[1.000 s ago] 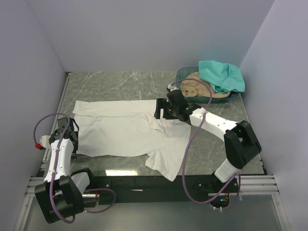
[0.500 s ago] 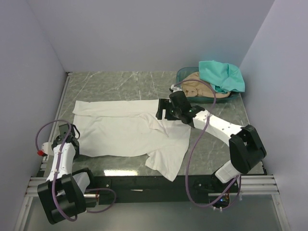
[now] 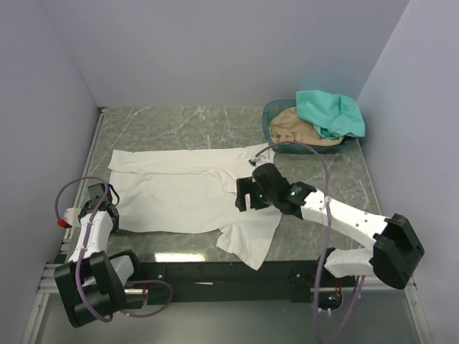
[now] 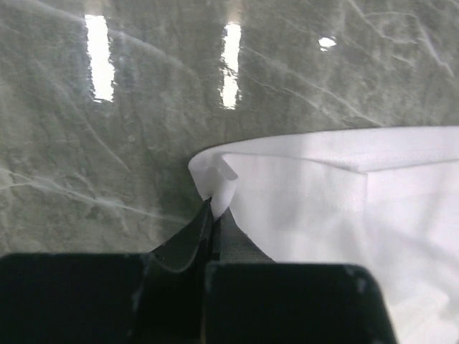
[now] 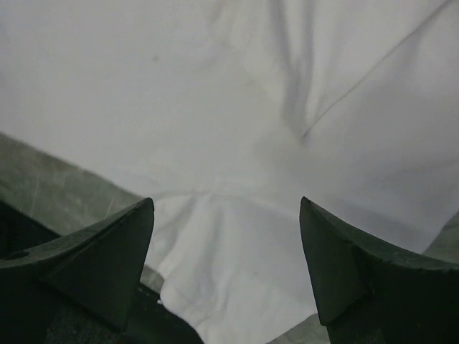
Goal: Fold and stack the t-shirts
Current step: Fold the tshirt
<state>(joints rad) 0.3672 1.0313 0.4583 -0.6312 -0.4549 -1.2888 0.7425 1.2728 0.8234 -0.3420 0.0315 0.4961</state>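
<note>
White t-shirt (image 3: 183,192) lies spread flat on the grey marbled table (image 3: 179,129), its length running left to right across the middle. One sleeve (image 3: 247,247) sticks out toward the near edge, right of centre. A long folded band of cloth runs along its far side, and the far right end reaches close to the basket (image 3: 268,118) without clearly touching it.

At the shirt's left near corner sits the left tool (image 3: 104,201). In the left wrist view, the left tool (image 4: 214,215) has its fingers pressed together, clamped on a small puckered tip of the white t-shirt (image 4: 344,193). That corner is lifted slightly off the glossy table (image 4: 143,107), while the cloth to the right of it lies flat, with a hem line crossing it.

Over the right part of the shirt, just far of the near sleeve, is the right tool (image 3: 244,195). In the right wrist view, the right tool (image 5: 226,201) has its two dark fingers well apart with nothing held between them. Below them lie creased white cloth (image 5: 215,107) and a strip of table at the lower left. I cannot tell whether the fingertips touch the cloth.

The round green basket stands in the far right corner. It holds the tan t-shirt (image 3: 297,127), bunched up, with the teal t-shirt (image 3: 330,113) heaped on it and draped over the right rim.
</note>
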